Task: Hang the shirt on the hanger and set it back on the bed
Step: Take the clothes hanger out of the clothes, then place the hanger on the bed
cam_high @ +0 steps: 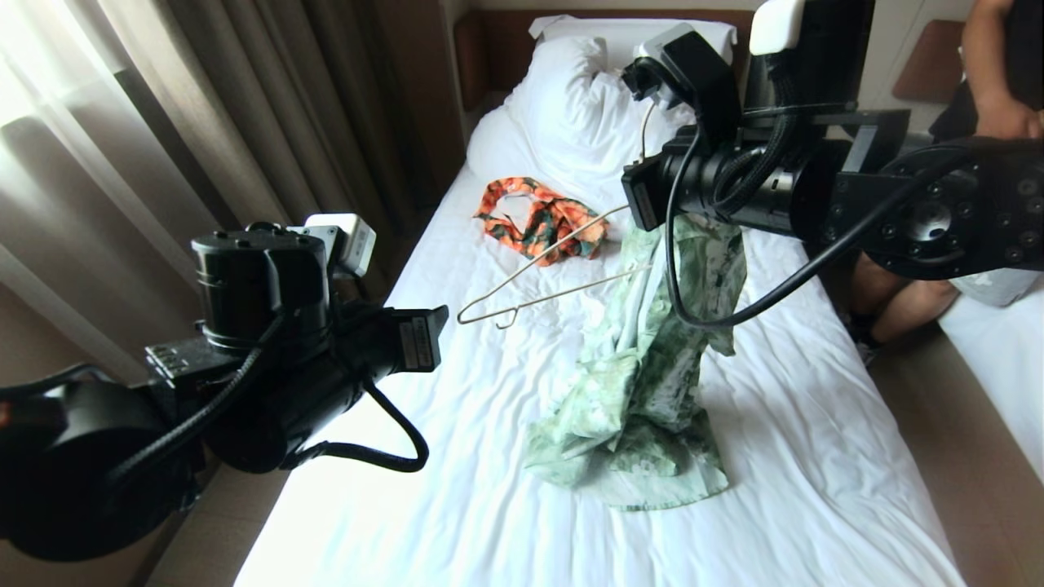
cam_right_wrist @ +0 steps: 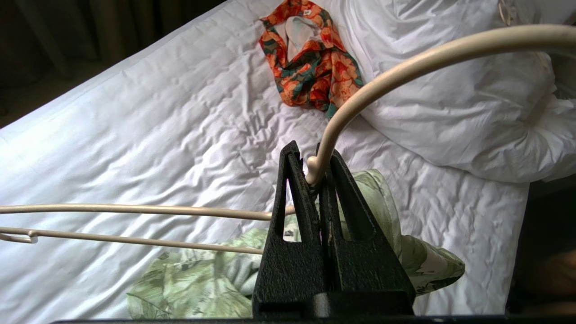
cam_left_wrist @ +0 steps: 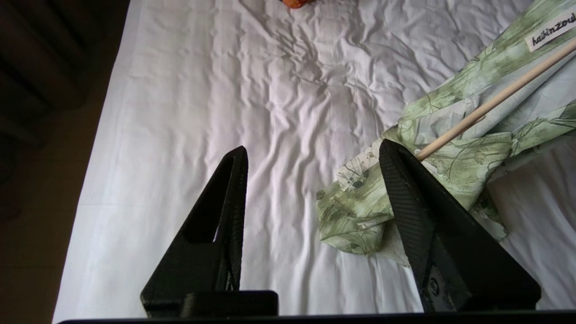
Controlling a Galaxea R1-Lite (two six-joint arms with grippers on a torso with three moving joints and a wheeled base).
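Note:
The green and white floral shirt (cam_high: 652, 367) hangs by one side from the cream hanger (cam_high: 538, 277) and trails in a heap onto the white bed (cam_high: 457, 489). My right gripper (cam_right_wrist: 310, 166) is shut on the hanger at the base of its hook (cam_right_wrist: 405, 58), holding it tilted above the bed, its bare end sticking out to the left. My left gripper (cam_left_wrist: 313, 148) hovers open above the sheet (cam_left_wrist: 225, 112) with nothing between its fingers. The shirt's edge (cam_left_wrist: 360, 211) lies below, beside one finger, with the hanger rod (cam_left_wrist: 495, 99) running into the cloth.
A small orange and dark green garment (cam_high: 542, 220) lies on the bed near the pillows and duvet (cam_high: 587, 98). Curtains (cam_high: 163, 106) hang along the left. A person (cam_high: 1003, 81) sits at the right on a second bed (cam_high: 1003, 359). My left arm (cam_high: 269, 350) reaches in from the lower left.

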